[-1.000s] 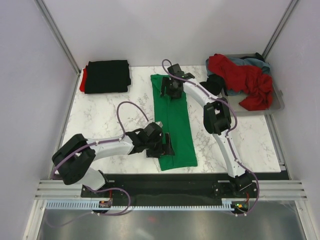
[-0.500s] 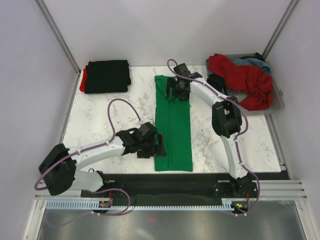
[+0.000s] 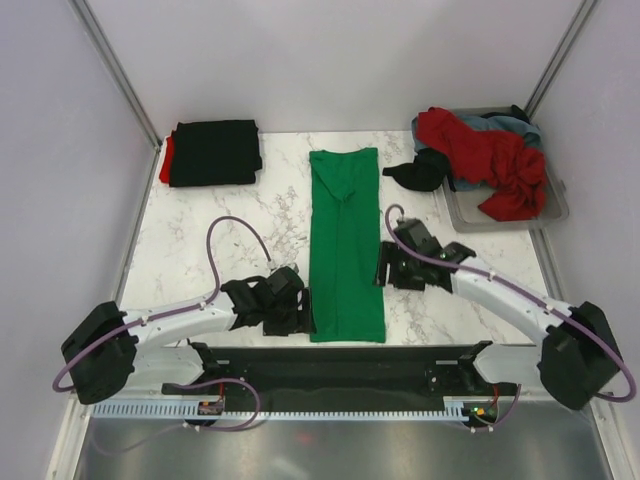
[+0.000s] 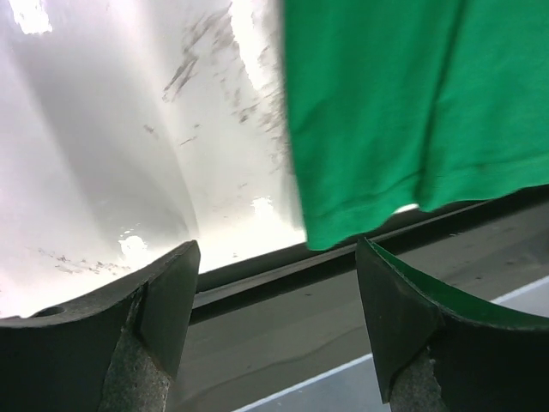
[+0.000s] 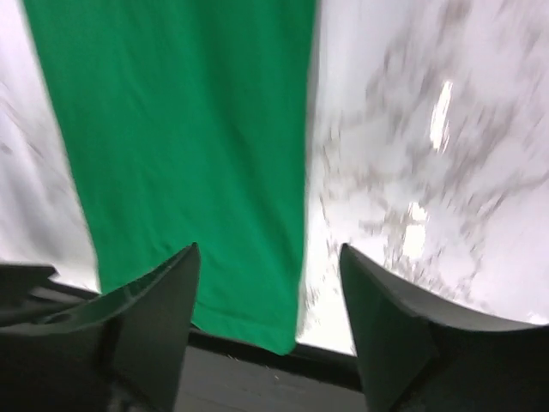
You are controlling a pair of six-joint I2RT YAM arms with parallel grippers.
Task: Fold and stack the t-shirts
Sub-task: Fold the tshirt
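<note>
A bright green t-shirt (image 3: pixel 345 240) lies folded into a long narrow strip down the middle of the marble table; it also shows in the left wrist view (image 4: pixel 403 103) and the right wrist view (image 5: pixel 180 146). My left gripper (image 3: pixel 303 310) is open and empty at the strip's near left corner. My right gripper (image 3: pixel 385 268) is open and empty beside the strip's right edge. A folded black t-shirt (image 3: pixel 214 152) lies on a folded red one (image 3: pixel 164 160) at the far left. Red (image 3: pixel 490 155), grey-blue (image 3: pixel 500 125) and black (image 3: pixel 420 172) shirts are heaped at the tray.
The grey plastic tray (image 3: pixel 500 217) stands at the far right, with the black shirt spilling over its left rim onto the table. The table's near edge and a dark rail (image 3: pixel 340 355) run just below the green strip. Grey walls close in both sides.
My right gripper let go of the green shirt's far end and swung back to the strip's right side near the front. My left gripper slid toward the near left corner. The shirt lies straighter.
</note>
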